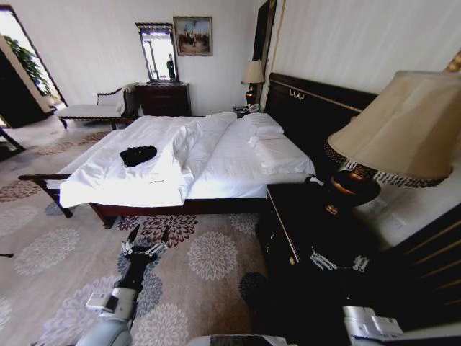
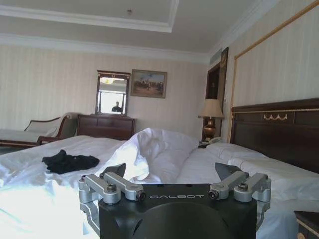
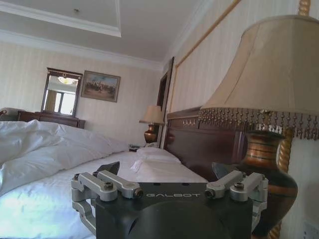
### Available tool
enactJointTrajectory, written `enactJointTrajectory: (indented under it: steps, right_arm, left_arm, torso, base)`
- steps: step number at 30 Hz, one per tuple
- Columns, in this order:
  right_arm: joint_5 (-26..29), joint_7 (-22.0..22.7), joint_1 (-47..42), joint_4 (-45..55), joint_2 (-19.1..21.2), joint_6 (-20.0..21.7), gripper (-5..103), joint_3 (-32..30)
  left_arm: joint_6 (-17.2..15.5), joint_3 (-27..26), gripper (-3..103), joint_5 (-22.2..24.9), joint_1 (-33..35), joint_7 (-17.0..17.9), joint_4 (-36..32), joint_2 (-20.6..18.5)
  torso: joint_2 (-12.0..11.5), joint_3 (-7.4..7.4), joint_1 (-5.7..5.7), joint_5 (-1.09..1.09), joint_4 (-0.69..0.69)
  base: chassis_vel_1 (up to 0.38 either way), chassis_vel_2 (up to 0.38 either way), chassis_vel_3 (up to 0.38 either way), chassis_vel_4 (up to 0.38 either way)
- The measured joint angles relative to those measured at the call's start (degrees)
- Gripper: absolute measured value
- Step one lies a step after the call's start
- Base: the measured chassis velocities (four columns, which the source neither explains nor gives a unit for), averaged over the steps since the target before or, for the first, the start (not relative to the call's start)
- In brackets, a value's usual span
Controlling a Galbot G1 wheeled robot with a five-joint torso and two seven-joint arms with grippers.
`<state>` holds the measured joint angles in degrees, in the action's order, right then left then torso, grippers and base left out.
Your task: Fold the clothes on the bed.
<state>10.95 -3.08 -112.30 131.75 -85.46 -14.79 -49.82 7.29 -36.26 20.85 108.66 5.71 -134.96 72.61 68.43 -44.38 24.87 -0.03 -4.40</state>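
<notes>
On the bed [image 1: 216,162], crumpled clothes [image 1: 137,155], lettering hidden, left pincer [image 2: 171,175] and right pincer [image 3: 167,172] spread

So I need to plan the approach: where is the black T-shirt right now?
In the head view the black T-shirt lies crumpled on the white duvet, at the bed's far-left side, well beyond the left gripper.

It was a hotel-style bedroom: a large white-duveted, dark-framed bed [image 1: 216,162], fringed beige table lamp [image 1: 403,130], dark wooden mirrored dresser [image 1: 163,99], floral carpet [image 1: 209,256].
</notes>
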Motion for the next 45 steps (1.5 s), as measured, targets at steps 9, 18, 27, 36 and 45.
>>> enactJointTrajectory:
  steps: [9, 18, 27, 36, 45]
  right_arm:
    - [8.53, -6.28, -3.16, 3.34, 0.78, 4.32, 100, 1.43]
    - [17.42, -8.6, 1.63, -2.68, 5.73, 1.68, 100, 2.3]
    - [9.04, -7.66, 3.55, -3.4, 6.38, 1.26, 100, 1.68]
    - [10.21, -10.08, 0.09, -0.61, 4.85, -2.07, 100, 2.6]
    - [8.12, -11.73, -1.26, -0.52, 3.74, -4.1, 100, 1.34]
  left_arm:
    - [-0.64, 0.52, 100, 1.51, 3.03, 0.77, -1.63, 0.44]
    - [0.51, 0.18, 100, 3.78, 5.34, -1.95, -5.07, -0.35]
    - [-0.22, 0.5, 100, 1.39, 6.03, -1.9, -3.68, 0.98]
    - [-2.03, -0.06, 100, 2.58, 5.05, -1.55, -4.65, 1.67]
    - [-1.97, 1.53, 100, 0.96, 4.7, -1.41, -4.54, 2.29]
  torso:
    - [0.0, 0.0, 0.0, -0.01, -0.01]
    - [0.0, 0.0, 0.0, 0.01, -0.01]
    - [0.0, 0.0, 0.0, 0.0, 0.0]
    - [0.0, 0.0, 0.0, -0.01, -0.02]
    - [0.0, 0.0, 0.0, -0.01, -0.01]
  base:
    - [0.0, 0.0, 0.0, 0.0]
    - [0.0, 0.0, 0.0, 0.0]
    - [0.0, 0.0, 0.0, 0.0]
    - [0.0, 0.0, 0.0, 0.0]
    - [0.0, 0.0, 0.0, 0.0]
